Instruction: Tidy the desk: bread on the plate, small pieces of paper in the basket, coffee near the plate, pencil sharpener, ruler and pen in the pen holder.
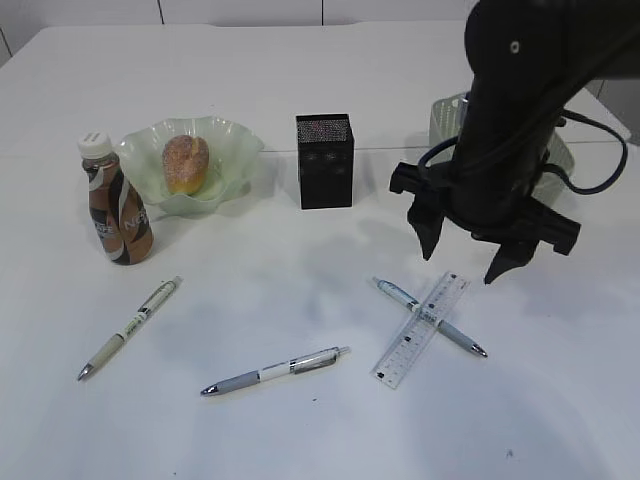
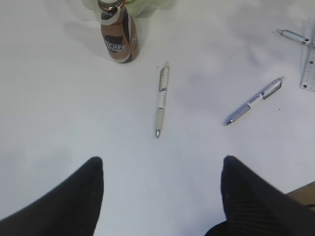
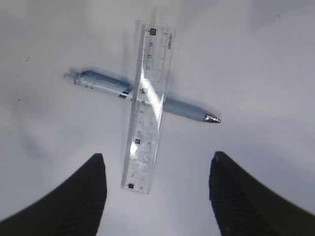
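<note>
We see the right gripper (image 1: pixel 470 262), jaws spread wide and empty, hovering at 12 o'clock of the clear plastic ruler (image 3: pixel 146 105), which lies across the pale blue pen (image 3: pixel 142 96). Closing here risks grabbing both, or tipping the ruler off.

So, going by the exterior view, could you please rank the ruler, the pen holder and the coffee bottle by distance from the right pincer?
1. Ruler, just below the right pincer.
2. Pen holder, up-left of it.
3. Coffee bottle, far left.
</note>
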`<state>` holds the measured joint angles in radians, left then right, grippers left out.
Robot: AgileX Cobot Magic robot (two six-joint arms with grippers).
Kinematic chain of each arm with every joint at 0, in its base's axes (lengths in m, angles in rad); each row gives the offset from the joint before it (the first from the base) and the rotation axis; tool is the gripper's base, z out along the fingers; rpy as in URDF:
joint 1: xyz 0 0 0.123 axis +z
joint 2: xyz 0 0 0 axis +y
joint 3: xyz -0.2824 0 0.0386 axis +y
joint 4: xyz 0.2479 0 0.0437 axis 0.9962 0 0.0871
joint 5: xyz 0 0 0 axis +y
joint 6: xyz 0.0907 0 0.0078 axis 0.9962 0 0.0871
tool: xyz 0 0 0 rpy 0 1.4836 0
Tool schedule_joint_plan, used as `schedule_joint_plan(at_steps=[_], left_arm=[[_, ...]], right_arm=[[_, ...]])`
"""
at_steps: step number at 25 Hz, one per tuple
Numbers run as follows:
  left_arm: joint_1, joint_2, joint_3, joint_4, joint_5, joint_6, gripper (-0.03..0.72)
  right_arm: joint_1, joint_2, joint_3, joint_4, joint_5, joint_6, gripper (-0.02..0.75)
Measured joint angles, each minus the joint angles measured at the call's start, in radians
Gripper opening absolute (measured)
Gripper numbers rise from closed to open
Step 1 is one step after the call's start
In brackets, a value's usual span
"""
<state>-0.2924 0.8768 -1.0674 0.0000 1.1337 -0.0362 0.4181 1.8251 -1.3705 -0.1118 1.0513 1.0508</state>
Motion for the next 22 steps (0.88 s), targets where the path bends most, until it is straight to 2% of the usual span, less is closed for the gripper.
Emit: schedule_joint_plan(at_steps=[9,17,22], left_arm=[[0.0,0.0,0.0,-0.008,0.0,0.0,0.526],[0.0,0.0,0.0,-0.008,0.0,0.0,0.526],[0.0,0.0,0.0,-0.008,0.0,0.0,0.526]], right_arm=[[0.0,0.074,0.0,-0.033,-0.101,0.077,0.512],[0.0,0.116,0.0,-0.044,-0.114,0.155,0.512],[0.0,0.136,0.0,-0.094,-0.117,0.197,0.512]])
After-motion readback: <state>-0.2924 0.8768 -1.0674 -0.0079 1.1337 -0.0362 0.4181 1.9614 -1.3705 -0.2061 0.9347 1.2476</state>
